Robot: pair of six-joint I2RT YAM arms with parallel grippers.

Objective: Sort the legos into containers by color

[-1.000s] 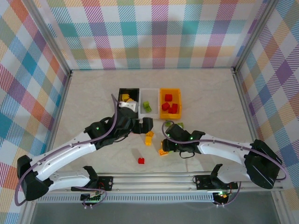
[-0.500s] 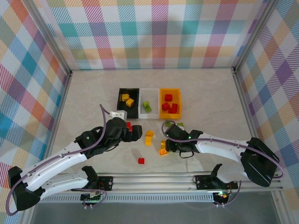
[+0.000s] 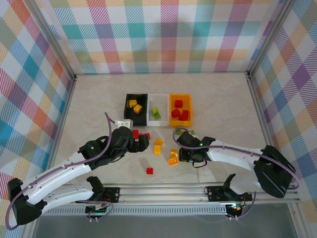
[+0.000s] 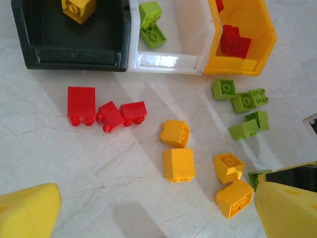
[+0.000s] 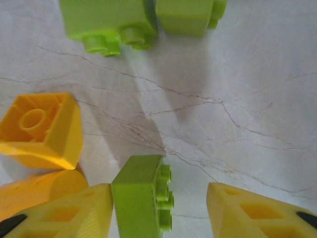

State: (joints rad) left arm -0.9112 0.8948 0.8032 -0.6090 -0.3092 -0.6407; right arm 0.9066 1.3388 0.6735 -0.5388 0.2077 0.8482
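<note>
Your right pincer (image 5: 159,201) straddles a green lego (image 5: 138,196), spread; left pincer (image 4: 158,213) spread, empty | containers (image 4: 168,62) partly filled | about a dozen legos (image 4: 178,165) loose on table (image 4: 74,163).

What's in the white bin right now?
Two green legos, touching, by the left wall of the white bin; no other color. The left wrist view cuts off its far end.

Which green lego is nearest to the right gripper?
The green lego lying on its side between the right gripper's open fingers; the other green legos lie farther ahead.
</note>
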